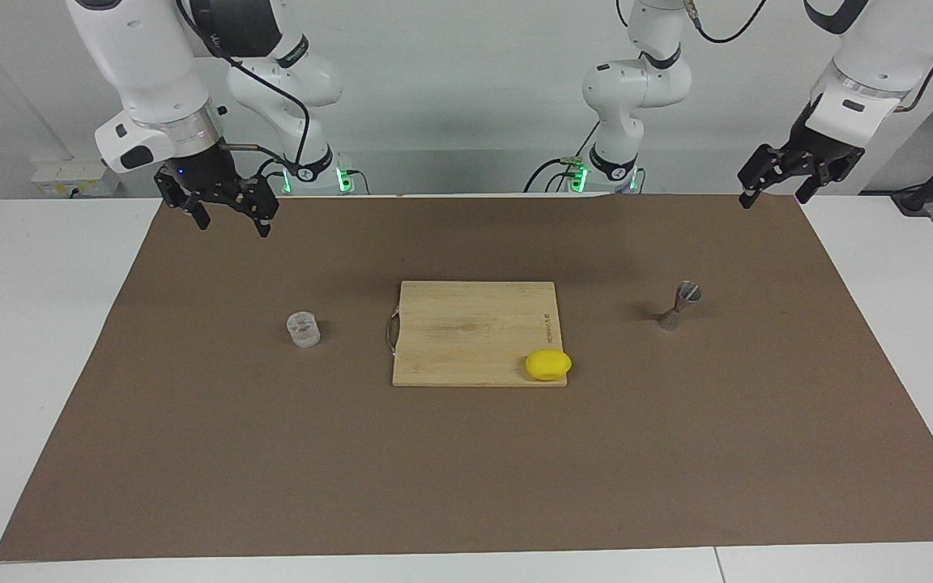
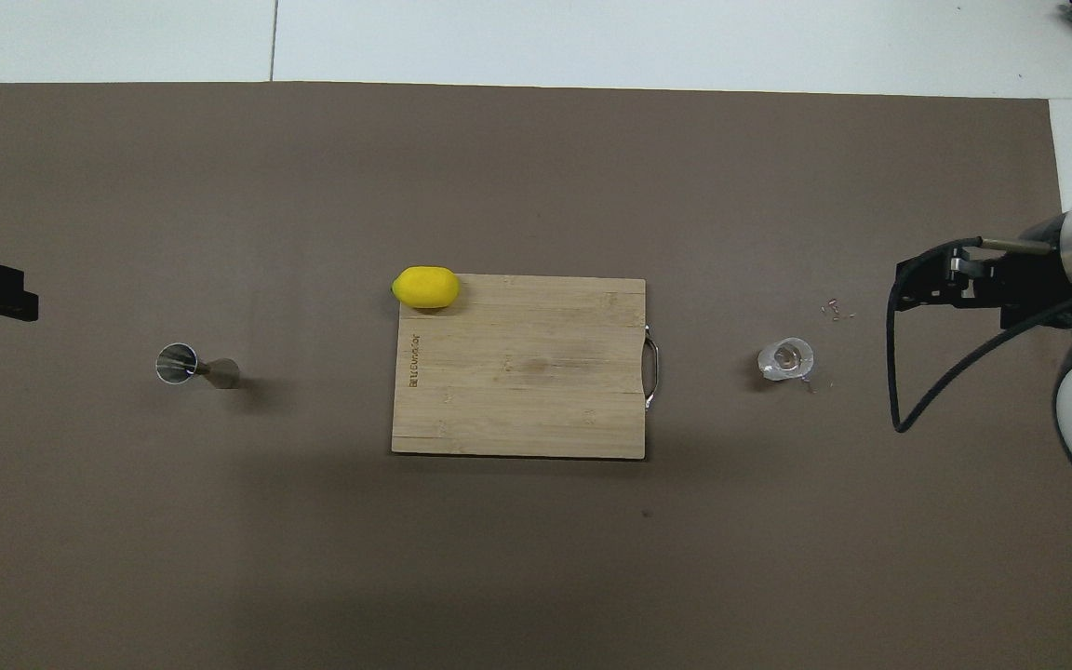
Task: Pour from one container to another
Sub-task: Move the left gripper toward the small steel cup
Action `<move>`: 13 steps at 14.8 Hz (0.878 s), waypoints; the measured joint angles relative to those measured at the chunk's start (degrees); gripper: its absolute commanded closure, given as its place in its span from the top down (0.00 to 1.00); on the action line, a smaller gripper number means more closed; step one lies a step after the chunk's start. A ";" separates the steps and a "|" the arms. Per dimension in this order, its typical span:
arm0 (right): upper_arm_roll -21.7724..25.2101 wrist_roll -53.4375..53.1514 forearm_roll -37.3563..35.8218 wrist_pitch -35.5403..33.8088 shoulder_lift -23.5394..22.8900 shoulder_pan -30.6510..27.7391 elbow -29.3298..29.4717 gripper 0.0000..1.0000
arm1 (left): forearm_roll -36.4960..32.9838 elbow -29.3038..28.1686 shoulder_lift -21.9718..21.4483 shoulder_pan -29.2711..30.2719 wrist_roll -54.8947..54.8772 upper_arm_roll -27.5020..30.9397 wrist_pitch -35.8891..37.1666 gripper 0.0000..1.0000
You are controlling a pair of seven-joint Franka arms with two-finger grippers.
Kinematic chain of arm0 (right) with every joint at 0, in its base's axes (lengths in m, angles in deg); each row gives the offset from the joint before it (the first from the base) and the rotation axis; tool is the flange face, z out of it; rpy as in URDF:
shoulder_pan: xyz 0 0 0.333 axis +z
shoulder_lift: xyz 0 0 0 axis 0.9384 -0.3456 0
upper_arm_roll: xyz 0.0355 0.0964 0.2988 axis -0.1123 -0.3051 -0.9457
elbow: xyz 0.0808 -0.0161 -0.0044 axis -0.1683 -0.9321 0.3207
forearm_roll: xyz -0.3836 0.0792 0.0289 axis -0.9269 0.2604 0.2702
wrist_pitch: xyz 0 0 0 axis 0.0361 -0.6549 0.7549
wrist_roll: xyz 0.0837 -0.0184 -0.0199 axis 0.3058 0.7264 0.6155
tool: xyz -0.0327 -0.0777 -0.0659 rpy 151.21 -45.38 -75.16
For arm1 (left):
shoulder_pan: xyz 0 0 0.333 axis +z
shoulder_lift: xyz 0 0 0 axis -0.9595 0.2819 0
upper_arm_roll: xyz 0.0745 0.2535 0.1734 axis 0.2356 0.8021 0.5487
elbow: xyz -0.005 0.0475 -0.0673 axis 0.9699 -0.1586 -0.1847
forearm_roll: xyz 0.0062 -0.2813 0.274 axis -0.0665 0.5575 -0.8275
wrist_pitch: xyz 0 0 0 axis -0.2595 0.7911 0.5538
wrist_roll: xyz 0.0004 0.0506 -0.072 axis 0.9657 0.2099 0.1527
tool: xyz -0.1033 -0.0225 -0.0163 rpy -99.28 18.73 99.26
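a white bench (image 1: 45,340) fills both views, most of it covered by a brown mat (image 1: 466,470) that leaves white margins at the frame edges. in the facing view a wooden cutting board (image 1: 466,328) lies flat at the centre of the mat, with a yellow lemon (image 1: 548,365) on its lower right corner. a clear glass tumbler (image 1: 303,329) stands upright on the mat at centre left. a metal jigger (image 1: 679,305) stands on the mat at centre right. in the overhead view a few small crumbs (image 2: 836,310) lie on the mat just above and right of the tumbler.
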 measured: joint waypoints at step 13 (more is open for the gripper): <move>0.00 0.00 0.00 0.00 0.00 0.00 0.00 1.00 | 0.00 -7.54 -0.89 -0.02 0.01 -0.16 -17.37 1.00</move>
